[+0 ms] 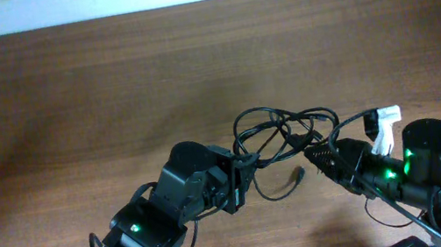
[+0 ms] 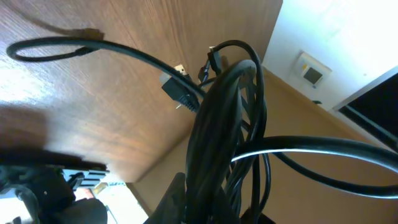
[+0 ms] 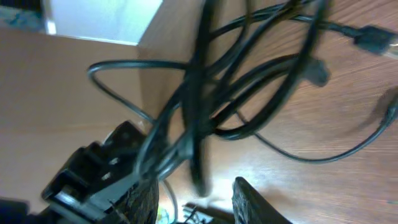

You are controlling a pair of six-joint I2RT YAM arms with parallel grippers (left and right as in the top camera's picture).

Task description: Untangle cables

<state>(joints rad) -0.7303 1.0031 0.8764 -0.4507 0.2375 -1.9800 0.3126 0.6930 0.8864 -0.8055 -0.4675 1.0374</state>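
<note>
The overhead view looks straight down on the desk (image 1: pixel 107 79) from well above, with the cables (image 1: pixel 284 129) low and right of centre. The left wrist view is tilted and very close to the cables (image 2: pixel 217 137), facing across the desk (image 2: pixel 112 106) toward a wall (image 2: pixel 336 25). The right wrist view is blurred and equally close to the same tangle (image 3: pixel 199 106).

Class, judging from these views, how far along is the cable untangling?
Done: nothing visibly; the cables are one tangled bundle of crossed loops. In hand: the left gripper is shut on the bundle, and the right gripper has open jaws around a strand. Left: separating every cable.
</note>
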